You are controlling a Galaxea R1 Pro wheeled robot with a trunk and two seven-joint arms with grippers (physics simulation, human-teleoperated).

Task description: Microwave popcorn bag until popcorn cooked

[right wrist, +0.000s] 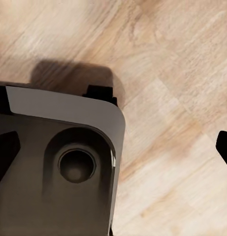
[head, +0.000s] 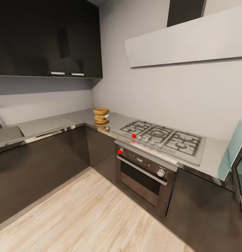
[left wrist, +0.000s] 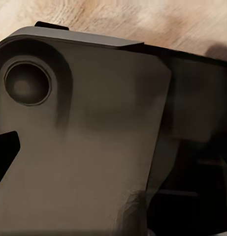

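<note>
Right up close, a smooth grey rounded robot base [right wrist: 59, 162] over a pale wooden plank floor [right wrist: 172, 73]. Low beside it, the right hand [right wrist: 113, 150], dark fingertips [right wrist: 5, 157] far apart, so wide and holding nothing. At the left hand [left wrist: 113, 157], just one dark fingertip [left wrist: 5, 155] to go by; cannot tell if wide or narrow.

Far off in the corner, on the shiny grey steel worktop [head: 47, 124], the small tan-brown sack of popcorn [head: 101, 115], standing up, touched by nothing. Well apart from it, past the steel gas hob with black grates [head: 163, 136] and the dark built-in oven [head: 145, 175], the pale mint-blue microwave [head: 238, 147], cut off at the edge of the head view, dark door seemingly swung out.

Likely troubles from here:
- Bumping the dark cabinet fronts [head: 47, 168] while rolling closer.
- Squashing or tipping the soft sack with too hard a pinch, and spilling what is inside.
- Knocking the open door while carrying the sack across.
</note>
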